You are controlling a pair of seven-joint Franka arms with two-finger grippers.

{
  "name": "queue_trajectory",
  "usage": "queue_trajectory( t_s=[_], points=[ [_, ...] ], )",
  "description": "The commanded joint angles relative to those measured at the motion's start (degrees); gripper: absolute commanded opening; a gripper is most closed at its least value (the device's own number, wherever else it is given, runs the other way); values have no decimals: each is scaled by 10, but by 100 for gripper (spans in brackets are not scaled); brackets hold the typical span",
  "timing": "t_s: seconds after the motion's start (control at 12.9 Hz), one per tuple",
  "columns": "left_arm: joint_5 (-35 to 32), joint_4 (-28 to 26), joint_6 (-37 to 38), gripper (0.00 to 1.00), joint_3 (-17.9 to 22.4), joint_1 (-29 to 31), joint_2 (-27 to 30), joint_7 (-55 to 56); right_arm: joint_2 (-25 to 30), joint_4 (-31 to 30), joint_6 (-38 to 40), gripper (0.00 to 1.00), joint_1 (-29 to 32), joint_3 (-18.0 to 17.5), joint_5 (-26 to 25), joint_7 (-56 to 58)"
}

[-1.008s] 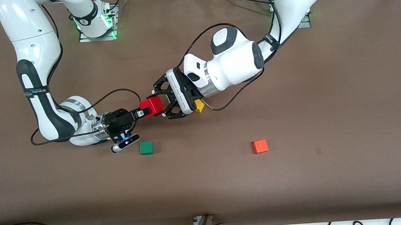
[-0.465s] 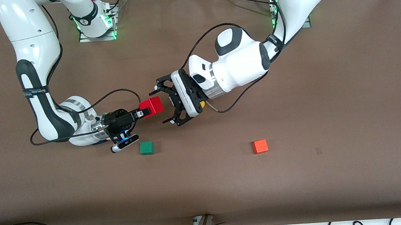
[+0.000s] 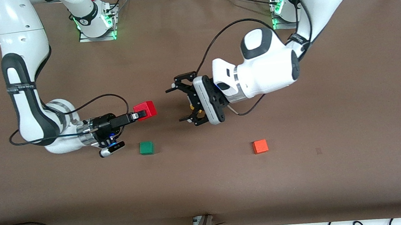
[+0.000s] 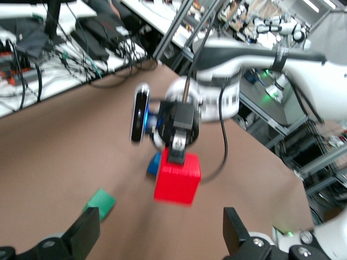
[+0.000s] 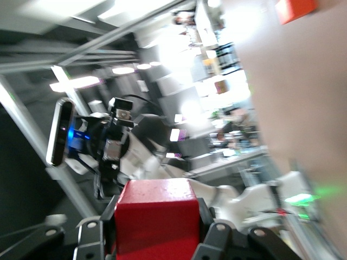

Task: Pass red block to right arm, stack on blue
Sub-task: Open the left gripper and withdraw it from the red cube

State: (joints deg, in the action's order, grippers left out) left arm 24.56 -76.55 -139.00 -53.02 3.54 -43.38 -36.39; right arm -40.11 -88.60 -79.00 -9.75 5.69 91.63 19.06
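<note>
I see the right gripper [image 3: 141,114] pinching the red block [image 3: 145,110] (bright, matte, plain faces) up over the table near the green cube [image 3: 147,147]. Left gripper [image 3: 181,104] w/ fingers spread, empty, over mid-table.

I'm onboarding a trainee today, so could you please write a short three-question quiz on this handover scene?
1. True or false: the left gripper is open and holds nothing.
2. Which gripper holds the red block?
3. Which cube lies nearer the front camera: A) green cube B) yellow cube under the left gripper?

Key:
1. True.
2. The right gripper, shut on it.
3. A.
</note>
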Motion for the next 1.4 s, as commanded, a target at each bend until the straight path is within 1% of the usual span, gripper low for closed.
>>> queue_trajectory(
  t_s=[0.0, 0.08, 0.16, 0.23, 0.31, 0.39, 0.54, 0.62, 0.7, 0.78, 0.85, 0.93, 1.01, 1.09, 1.16, 1.24, 1.32],
  points=[
    [-36, -23, 83, 100, 9, 50, 40, 25, 7, 59, -14, 17, -4, 24, -98, -5],
    [-63, -24, 115, 100, 8, 70, 42, 43, 7, 75, -20, 16, -4, 28, -143, -5],
    [-85, -24, 129, 100, 9, 79, 50, 60, 7, 90, -34, 16, -2, 29, -192, -6],
    [-111, -32, 145, 100, 15, 88, 63, 100, 7, 106, -47, 16, -4, 36, -250, -8],
    [-140, -35, 172, 100, 18, 98, 79, 150, 14, 122, -58, 16, -6, 40, -320, -8],
    [-172, -34, 209, 100, 21, 108, 93, 200, 15, 133, -74, 16, -7, 40, -386, -8],
    [-223, -34, 253, 100, 26, 129, 125, 255, 27, 139, -107, 16, -10, 38, -500, -8],
    [-244, -36, 287, 100, 63, 122, 171, 274, 30, 139, -127, 16, -14, 37, -555, -9],
    [-260, -40, 317, 100, 125, 85, 206, 292, 37, 135, -146, 16, -16, 38, -602, -9],
    [-260, -43, 349, 100, 193, 52, 234, 287, 39, 130, -156, 16, -17, 39, -645, -9],
    [-260, -52, 371, 100, 240, 26, 256, 288, 40, 127, -167, 16, -17, 40, -685, -10],
    [-259, -75, 373, 100, 292, 1, 284, 291, 40, 121, -180, 16, -18, 40, -727, -23],
    [-259, -112, 372, 100, 341, -25, 316, 292, 43, 114, -194, 16, -19, 39, -768, -51],
    [-258, -147, 373, 100, 366, -30, 346, 292, 49, 94, -217, 16, -31, 39, -803, -74],
    [-257, -187, 373, 100, 382, -34, 378, 295, 63, 64, -248, 16, -38, 39, -823, -92],
    [-257, -220, 376, 100, 393, -39, 407, 302, 80, 16, -294, 16, -42, 39, -841, -106],
    [-257, -235, 393, 100, 411, -46, 424, 307, 99, -30, -338, 16, -47, 39, -851, -116]
  ],
)
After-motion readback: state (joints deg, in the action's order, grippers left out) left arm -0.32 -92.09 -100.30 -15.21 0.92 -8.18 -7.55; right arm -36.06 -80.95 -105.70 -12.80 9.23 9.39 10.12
